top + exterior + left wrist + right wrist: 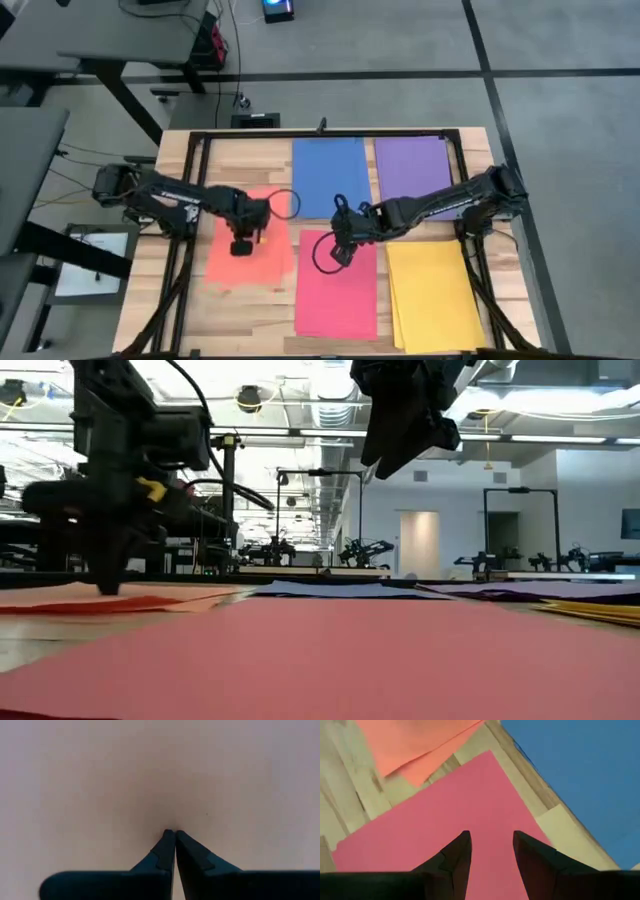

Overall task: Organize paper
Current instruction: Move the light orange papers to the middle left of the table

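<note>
Bench (pixel 180 320): pale wooden top with a dark frame round it; carries five colour groups of paper laid flat, side by side.
Blue sheet (pixel 330 176): far row, centre, lying square; it touches nothing that grips.
Purple sheet (pixel 412 168): far row, just beside the blue one on the right arm's side; likewise square.
Yellow sheets (pixel 432 295): near row, right side; the edges fan slightly, so this reads as more than one sheet not yet squared.
Pink-red sheet (pixel 337 285): near row, centre, below the blue one, its long edges a little off parallel with it.
Salmon-orange sheets (pixel 250 252): left side; two offset edges show in the right wrist view (pixel 415 745), so the pile is skewed.
Left gripper (pixel 242 243): down on the salmon-orange pile; fingers (pixel 167 851) together, tips pressed on the sheet surface. Judged purpose: pinning or sliding the top sheet by friction, since a flat sheet offers no edge to pinch here.
Right gripper (pixel 341 250): hanging above the far end of the pink-red sheet, clear of it in the low view (pixel 405 410); fingers (pixel 457 855) apart, holding nothing.
Stage, as judged: sorting by colour looks done; squaring of the salmon-orange and yellow piles remains.
Risk, as judged: pressing with closed tips could crease or drag the lower sheet along with the top one.
</note>
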Controlling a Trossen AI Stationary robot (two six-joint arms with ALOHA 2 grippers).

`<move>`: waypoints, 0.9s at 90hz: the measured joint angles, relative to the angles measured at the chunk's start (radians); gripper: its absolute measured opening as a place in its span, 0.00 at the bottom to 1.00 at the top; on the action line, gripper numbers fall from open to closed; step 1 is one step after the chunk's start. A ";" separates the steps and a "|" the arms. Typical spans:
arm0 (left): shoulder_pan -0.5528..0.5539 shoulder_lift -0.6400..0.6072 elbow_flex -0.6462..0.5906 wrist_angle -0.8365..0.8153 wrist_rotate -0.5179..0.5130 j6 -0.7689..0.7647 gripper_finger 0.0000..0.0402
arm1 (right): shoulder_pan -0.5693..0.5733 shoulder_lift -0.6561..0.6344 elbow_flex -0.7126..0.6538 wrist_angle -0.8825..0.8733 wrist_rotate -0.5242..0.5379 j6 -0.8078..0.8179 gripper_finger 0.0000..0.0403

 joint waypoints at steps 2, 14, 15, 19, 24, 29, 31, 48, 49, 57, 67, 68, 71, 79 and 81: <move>0.010 0.000 0.001 0.000 0.001 0.005 0.00 | 0.000 0.000 0.000 0.000 0.000 0.003 0.34; 0.020 0.002 0.018 -0.009 0.002 0.071 0.00 | 0.004 0.000 -0.009 0.055 0.000 -0.030 0.34; 0.019 0.003 0.020 -0.009 0.002 0.075 0.00 | 0.004 0.000 -0.014 0.073 0.000 -0.040 0.34; 0.012 0.003 0.032 -0.014 0.001 0.085 0.00 | 0.005 0.000 -0.036 0.144 -0.006 -0.081 0.34; 0.002 0.004 0.050 -0.037 0.002 0.088 0.00 | 0.004 0.000 -0.070 0.227 -0.017 -0.144 0.34; -0.008 0.004 0.086 -0.050 0.004 0.078 0.00 | -0.003 0.001 -0.109 0.327 -0.024 -0.219 0.34; -0.012 0.003 0.105 -0.061 0.005 0.068 0.00 | -0.007 0.001 -0.122 0.362 -0.025 -0.249 0.34; -0.043 -0.006 0.246 -0.200 0.013 -0.158 0.00 | -0.061 0.093 -0.157 0.539 -0.114 -0.439 0.20; -0.047 -0.010 0.250 -0.203 0.013 -0.180 0.00 | -0.064 0.105 -0.153 0.543 -0.129 -0.446 0.18; -0.079 -0.035 0.251 -0.222 0.013 -0.341 0.00 | -0.070 0.198 -0.109 0.578 -0.239 -0.467 0.06; -0.135 -0.052 0.213 -0.228 0.000 -0.497 0.00 | -0.055 0.294 -0.039 0.573 -0.274 -0.468 0.02; -0.141 -0.052 0.208 -0.229 0.000 -0.506 0.00 | -0.051 0.303 -0.033 0.571 -0.274 -0.468 0.02; -0.160 -0.051 0.190 -0.229 -0.001 -0.525 0.00 | -0.049 0.323 -0.012 0.569 -0.274 -0.468 0.02; -0.205 -0.044 0.143 -0.215 -0.002 -0.554 0.00 | -0.047 0.367 0.040 0.576 -0.273 -0.481 0.01; -0.216 -0.043 0.128 -0.200 -0.002 -0.563 0.00 | -0.047 0.376 0.052 0.577 -0.272 -0.486 0.01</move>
